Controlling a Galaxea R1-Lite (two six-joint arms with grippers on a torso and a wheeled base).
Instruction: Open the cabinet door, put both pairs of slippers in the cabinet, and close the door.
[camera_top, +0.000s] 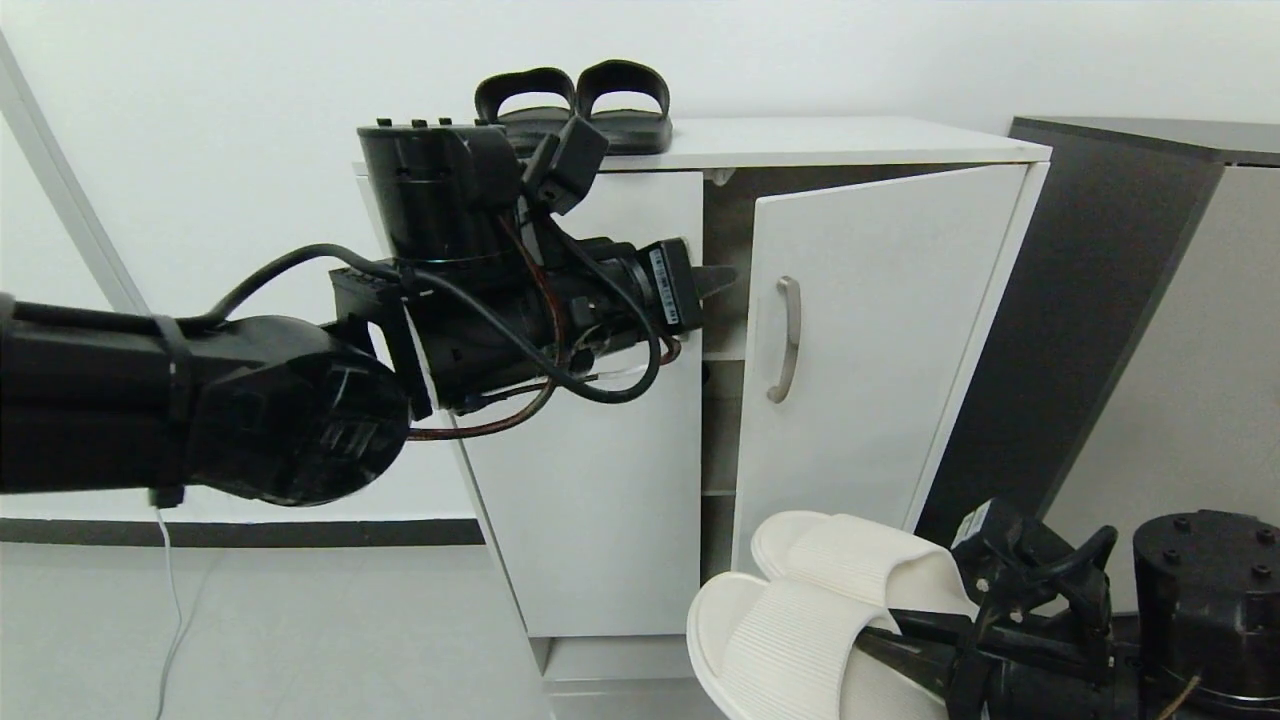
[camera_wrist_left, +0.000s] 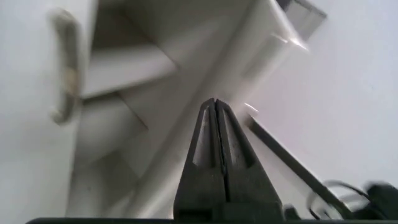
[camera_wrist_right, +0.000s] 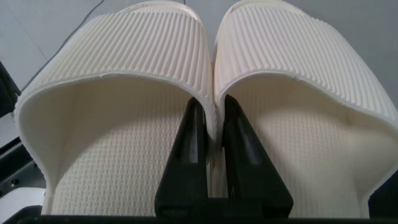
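**Holding the white pair low before a cabinet with one door ajar**

Nearest to us, low on our right, the right gripper (camera_wrist_right: 214, 106) has its jaws clamped on a pair of cream-white ribbed foam slippers (camera_top: 800, 610). The two black jaws pinch the inner edges of both straps together. The slippers sit side by side and touching, toes pointing away from the gripper. They hang in the air just in front of the cabinet's lower part, outside it.

Farther out and higher, our left arm stretches across from the left. The left gripper (camera_wrist_left: 216, 109) has its jaws pressed together with nothing between them. Its tip sits at the dark gap between the two doors, level with the upper part of the handle. We cannot tell whether it touches either door.

Beyond it stands the white two-door cabinet (camera_top: 590, 560). Its left door (camera_top: 620, 470) lies flush. Its right door (camera_top: 880, 330) is swung partly out towards us, with a curved brushed-metal handle (camera_top: 788, 340) upright near the free edge. In the gap we see a white shelf edge (camera_top: 722, 352).

On the cabinet's white top (camera_top: 850, 140), towards its left end, a pair of black rubber slide slippers (camera_top: 575, 100) stands side by side. A dark grey cabinet (camera_top: 1130, 300) stands just beside on the right, and a plain white wall (camera_top: 200, 100) lies behind.
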